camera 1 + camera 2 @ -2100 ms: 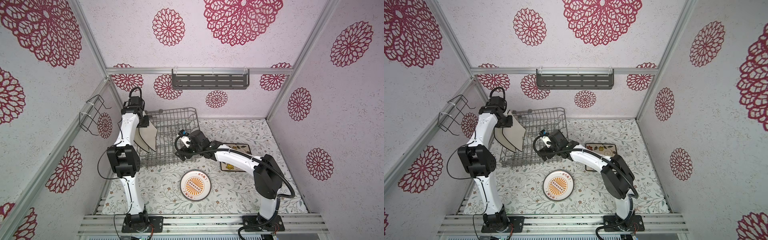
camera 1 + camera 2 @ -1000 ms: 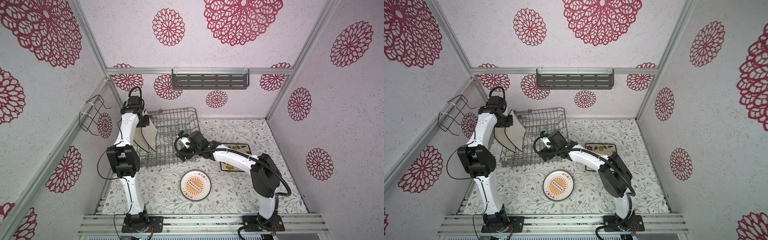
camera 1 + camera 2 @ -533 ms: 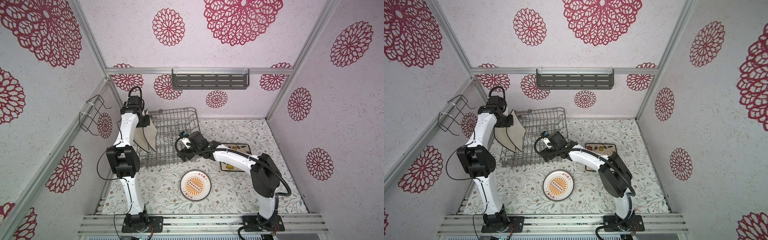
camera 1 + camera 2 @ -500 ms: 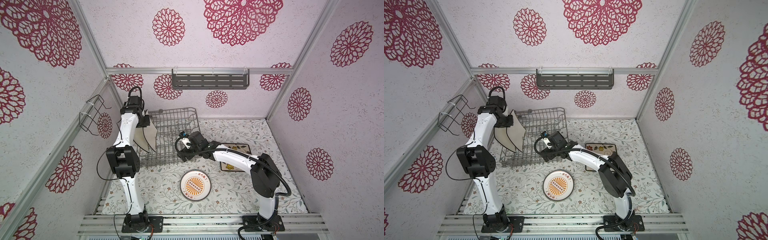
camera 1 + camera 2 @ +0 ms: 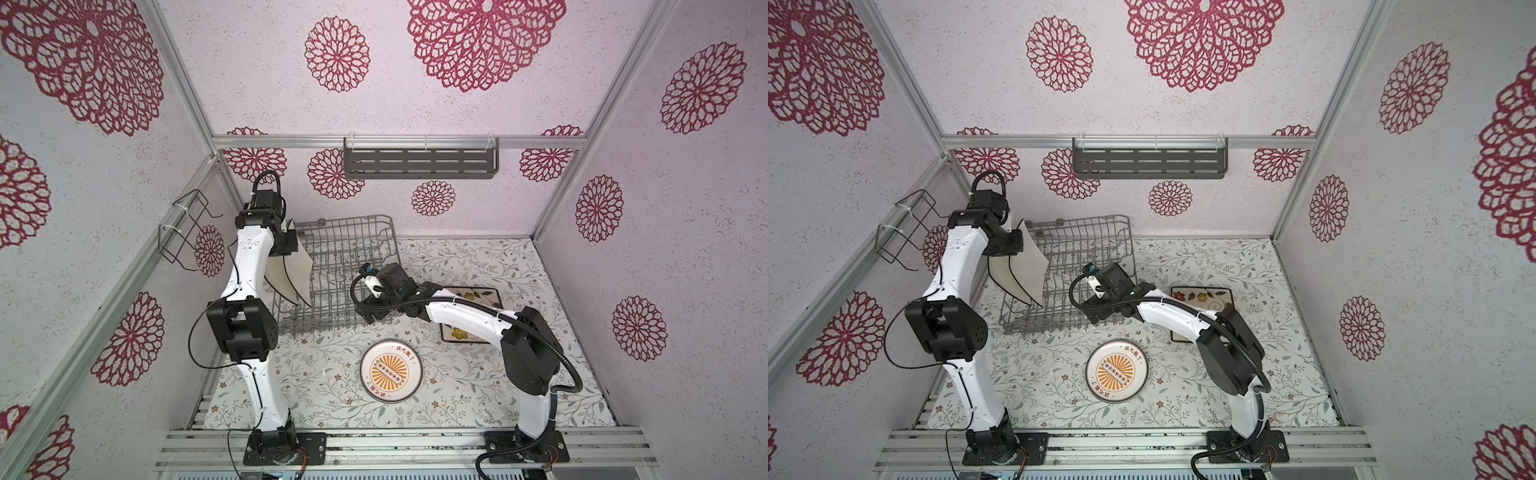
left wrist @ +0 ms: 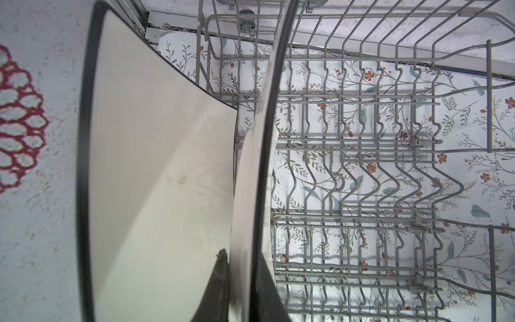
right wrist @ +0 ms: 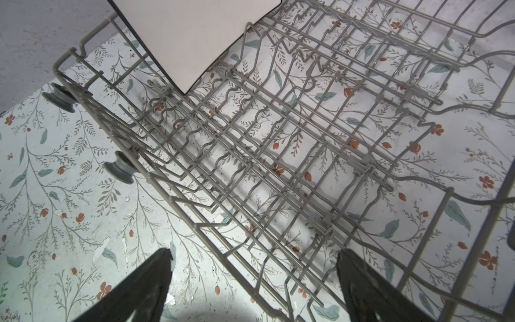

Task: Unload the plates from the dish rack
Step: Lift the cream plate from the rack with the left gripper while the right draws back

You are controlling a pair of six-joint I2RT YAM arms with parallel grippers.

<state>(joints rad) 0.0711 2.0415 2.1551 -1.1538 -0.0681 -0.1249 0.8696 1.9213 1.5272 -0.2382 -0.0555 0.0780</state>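
Left of centre, the left gripper point(image 5: 286, 245) pinches the dark rim of a white plate point(image 5: 299, 270) – jaws pressed tight on it. A second plate point(image 5: 275, 277) stands just beside, both upright at the left end of the rack point(image 5: 349, 249). At the rack's lower right corner the right gripper point(image 5: 370, 322) hovers, jaws spread wide. Lower centre, a round plate point(image 5: 390, 365) lies flat on the table point(image 5: 478, 257) – to its right, a flowered plate point(image 5: 478, 297).
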